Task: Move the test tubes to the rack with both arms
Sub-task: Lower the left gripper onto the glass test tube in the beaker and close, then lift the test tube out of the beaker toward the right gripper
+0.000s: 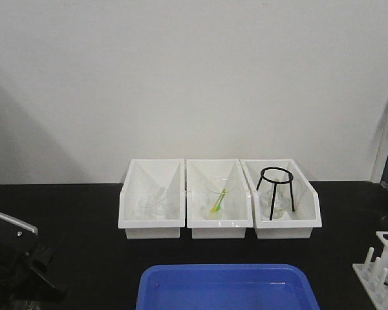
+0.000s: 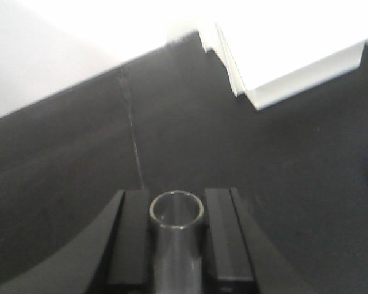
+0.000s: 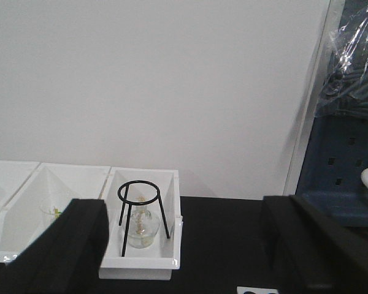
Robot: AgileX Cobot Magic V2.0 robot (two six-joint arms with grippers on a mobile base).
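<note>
One test tube point(image 2: 175, 252) clamped in left hand point(image 2: 176, 205), right hand point(image 3: 184, 211) spread empty, rack point(image 1: 383, 265) far right on black table point(image 1: 84, 213)

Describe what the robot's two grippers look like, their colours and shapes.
Both are black. The left gripper has two flat, rectangular fingers with curved black shoulders behind them. In the front view, a black housing sits on top of it. The right gripper shows two broad, blocky matte-black fingers. No cables are visible.
</note>
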